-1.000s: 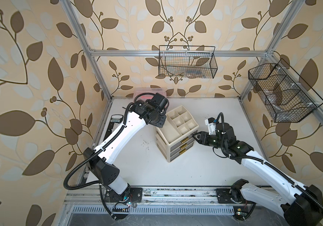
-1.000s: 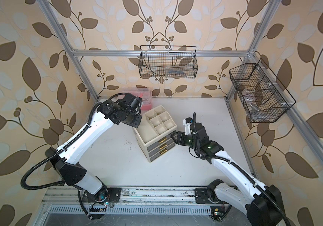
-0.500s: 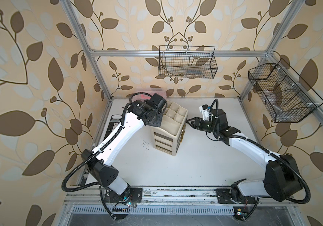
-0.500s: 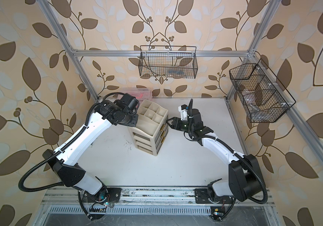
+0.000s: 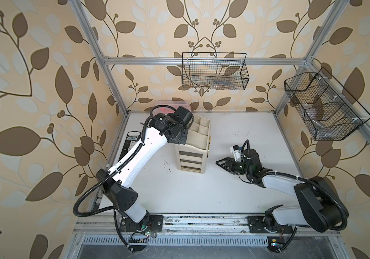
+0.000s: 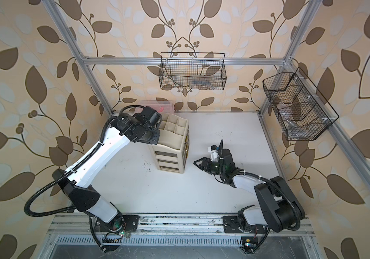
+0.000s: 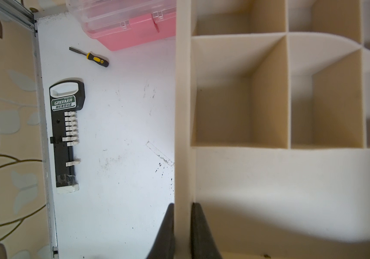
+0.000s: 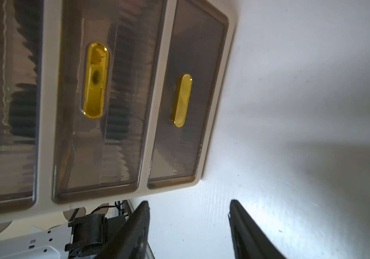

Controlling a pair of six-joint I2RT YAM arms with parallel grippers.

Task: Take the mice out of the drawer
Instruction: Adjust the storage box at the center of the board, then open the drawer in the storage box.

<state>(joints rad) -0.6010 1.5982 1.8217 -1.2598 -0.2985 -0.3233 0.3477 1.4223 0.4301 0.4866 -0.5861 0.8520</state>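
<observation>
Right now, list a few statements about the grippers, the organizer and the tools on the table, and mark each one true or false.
1. The left gripper is shut on the organizer rim. True.
2. The right gripper grips a gold handle. False: it is open and apart from the handles.
3. The drawers in view are pushed in. True.
4. The screwdriver lies in an organizer compartment. False: it lies on the table near the pink box.
</observation>
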